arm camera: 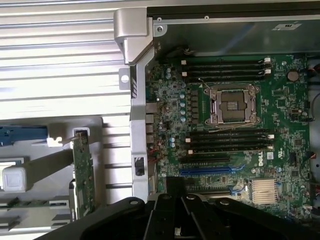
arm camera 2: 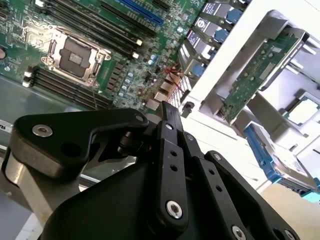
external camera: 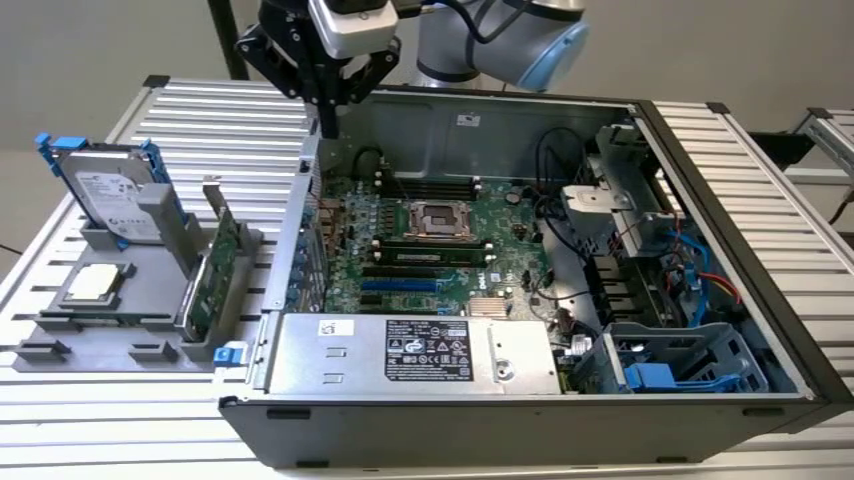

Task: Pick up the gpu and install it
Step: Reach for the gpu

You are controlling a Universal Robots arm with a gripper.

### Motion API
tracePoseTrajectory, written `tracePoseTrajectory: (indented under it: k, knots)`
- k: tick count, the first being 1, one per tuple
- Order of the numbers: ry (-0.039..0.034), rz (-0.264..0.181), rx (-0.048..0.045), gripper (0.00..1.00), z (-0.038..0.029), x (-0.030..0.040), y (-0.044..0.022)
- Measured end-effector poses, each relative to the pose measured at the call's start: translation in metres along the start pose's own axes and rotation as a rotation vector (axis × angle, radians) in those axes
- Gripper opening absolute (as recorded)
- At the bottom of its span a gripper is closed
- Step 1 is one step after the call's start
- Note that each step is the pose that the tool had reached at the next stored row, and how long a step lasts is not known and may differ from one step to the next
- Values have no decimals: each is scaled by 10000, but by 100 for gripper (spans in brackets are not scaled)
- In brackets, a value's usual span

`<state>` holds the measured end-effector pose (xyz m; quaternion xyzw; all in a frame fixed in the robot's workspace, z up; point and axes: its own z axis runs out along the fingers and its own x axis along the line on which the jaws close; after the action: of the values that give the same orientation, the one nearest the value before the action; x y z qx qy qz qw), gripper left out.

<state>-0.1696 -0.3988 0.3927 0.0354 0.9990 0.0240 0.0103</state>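
Note:
The gpu (external camera: 214, 268) stands on edge in a grey holder (external camera: 158, 330) on the exterior view's left, outside the computer case, green board facing out and silver bracket upward. It also appears as a green card in both wrist views, gpu (arm camera 2: 254, 75) and gpu (arm camera: 83, 176). My gripper (external camera: 327, 122) hangs high over the case's wall nearest the holder, well above and beyond the gpu, touching nothing. Its black fingers meet at a point, shut and empty, as seen on the gripper (arm camera 2: 165, 107) and the gripper (arm camera: 175, 184).
The open case (external camera: 727, 230) holds the motherboard (external camera: 427, 235) with an empty CPU socket (arm camera: 232, 104), RAM sticks and blue slots (arm camera: 210, 170). A power supply (external camera: 414, 350) lies along the front. A hard drive (external camera: 114, 195) and a CPU chip (external camera: 91, 283) share the holder.

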Motion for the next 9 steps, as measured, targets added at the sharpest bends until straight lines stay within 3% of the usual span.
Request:
tracePoseTrajectory:
  k: [9]
  knots:
    - [0, -1, 0, 0, -2, 80, -6]
